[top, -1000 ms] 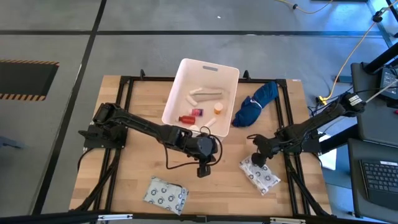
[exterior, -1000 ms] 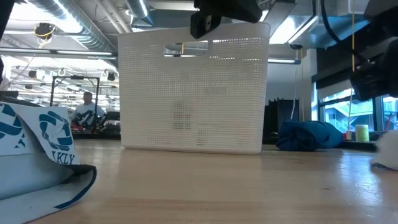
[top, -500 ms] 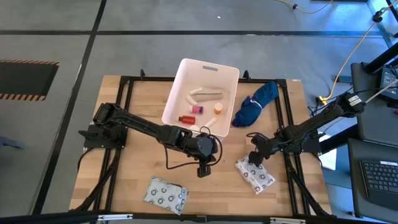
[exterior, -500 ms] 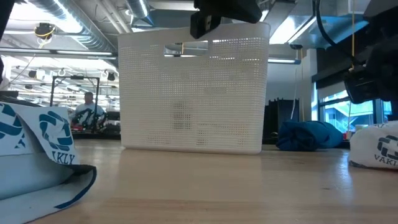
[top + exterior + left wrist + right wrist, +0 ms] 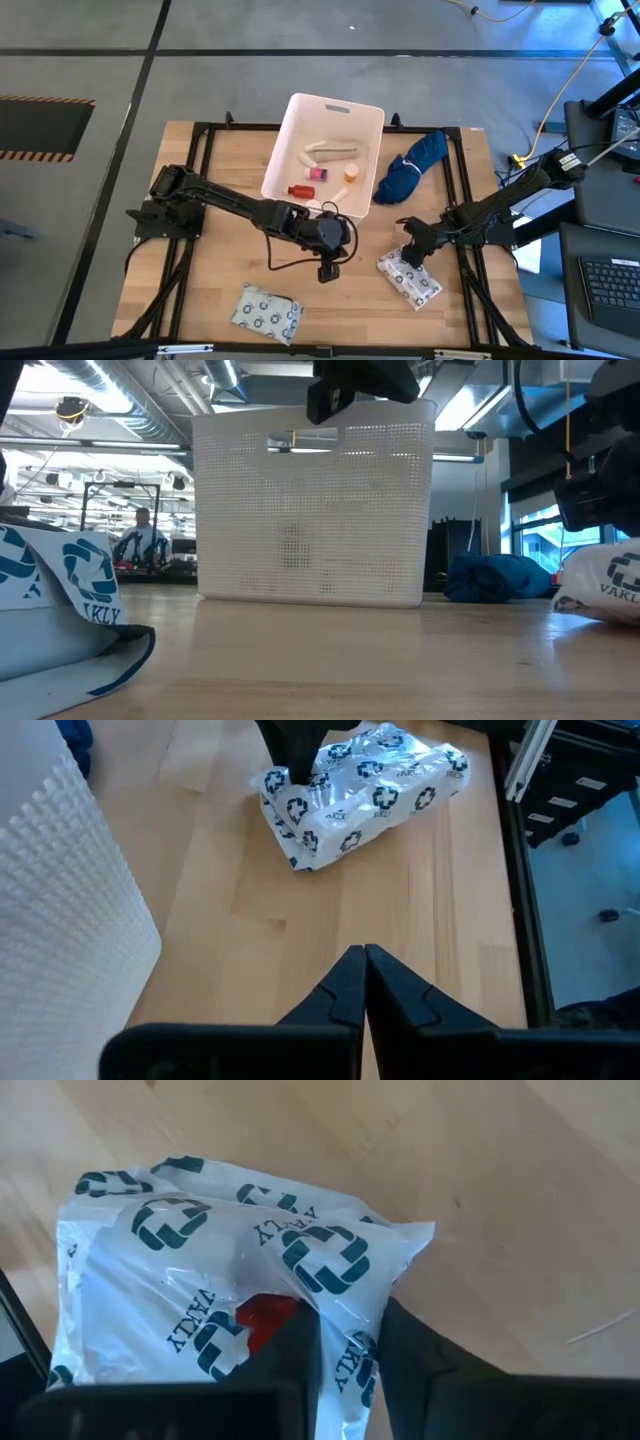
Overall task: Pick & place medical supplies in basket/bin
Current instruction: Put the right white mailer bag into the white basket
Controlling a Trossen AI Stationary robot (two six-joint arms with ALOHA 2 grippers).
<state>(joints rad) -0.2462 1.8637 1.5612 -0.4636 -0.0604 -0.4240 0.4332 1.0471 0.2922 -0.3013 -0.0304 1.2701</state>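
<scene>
The white tub [image 5: 325,150] stands at the far middle of the worktop [image 5: 215,270], and everything else is placed from it. In the high view it holds a beige bandage roll [image 5: 331,150], a red vial [image 5: 298,191], a small pink-capped item [image 5: 319,173] and an orange-capped one [image 5: 352,173]; the low view shows only its perforated wall [image 5: 315,510] and handle slot, nothing inside.

The left claw [image 5: 327,272] hangs just in front of the tub's near wall, over bare wood. Its wrist view shows the two dark fingers [image 5: 345,990] pressed together, clenched on nothing.

The right claw [image 5: 411,256] is to the right of the tub and nearer the front edge, down on a white packet with green crosses [image 5: 409,279]. Its wrist view shows what the overhead one cannot: the plastic is pinched between the fingers [image 5: 300,1345], bunched up into a ridge, with something red showing through the film. The left wrist view sees the same packet [image 5: 360,790] from the side, one end under the dark claw.

A second packet [image 5: 266,310] lies in front of the tub toward the left, close to the worktop's front edge and well apart from both arms. A dark blue cloth bundle [image 5: 410,167] sits just beside the tub's right wall. Between the tub's near wall and the two packets the wood is open
</scene>
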